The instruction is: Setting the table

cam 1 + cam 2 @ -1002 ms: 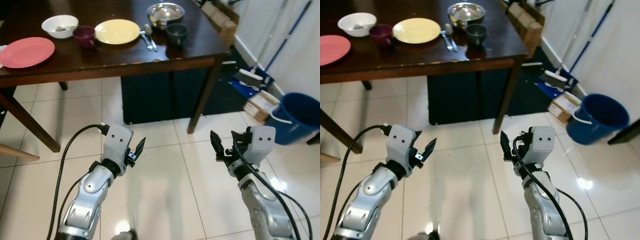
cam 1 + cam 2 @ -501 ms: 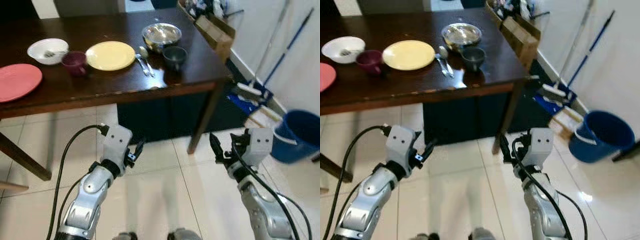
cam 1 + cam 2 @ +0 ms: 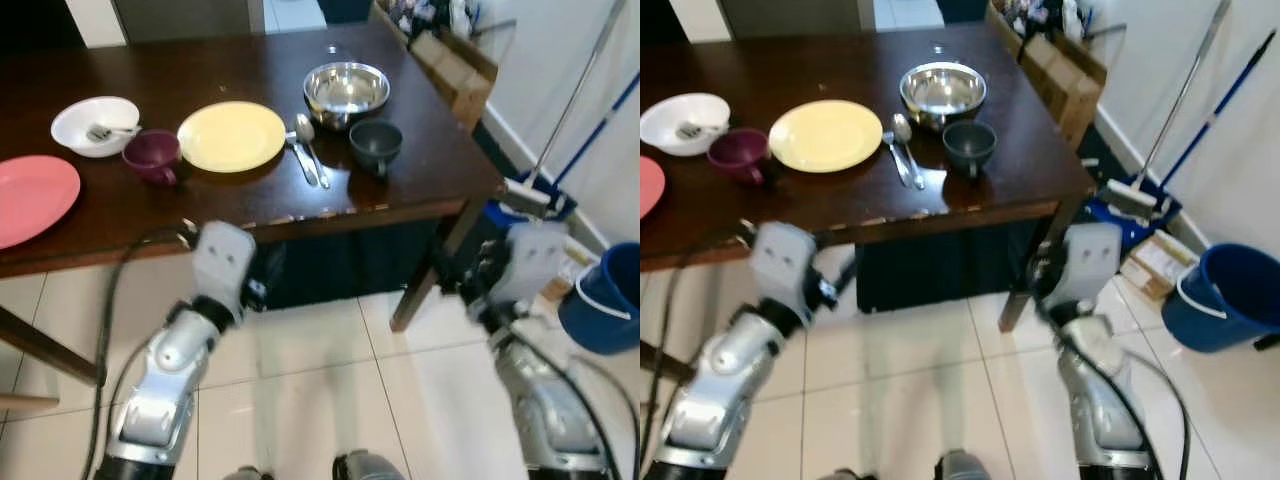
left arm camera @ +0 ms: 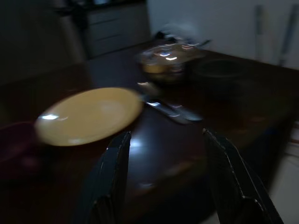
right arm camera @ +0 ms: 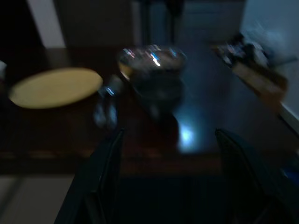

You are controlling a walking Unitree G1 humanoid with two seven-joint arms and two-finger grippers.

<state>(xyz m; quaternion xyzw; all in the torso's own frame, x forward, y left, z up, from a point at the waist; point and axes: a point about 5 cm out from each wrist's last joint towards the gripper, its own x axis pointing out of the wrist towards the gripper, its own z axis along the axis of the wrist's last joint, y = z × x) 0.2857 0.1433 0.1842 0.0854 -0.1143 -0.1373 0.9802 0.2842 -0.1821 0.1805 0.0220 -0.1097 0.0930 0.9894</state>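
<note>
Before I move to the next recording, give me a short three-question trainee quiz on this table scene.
1. True or false: the spoon lies between the yellow plate and the dark grey cup.
2. Which dish holds a utensil?
A. steel bowl
B. white bowl
C. pink plate
3. Fill in: the left gripper and right gripper are both ____, holding nothing.

Key: 1 true; 2 B; 3 open.
</note>
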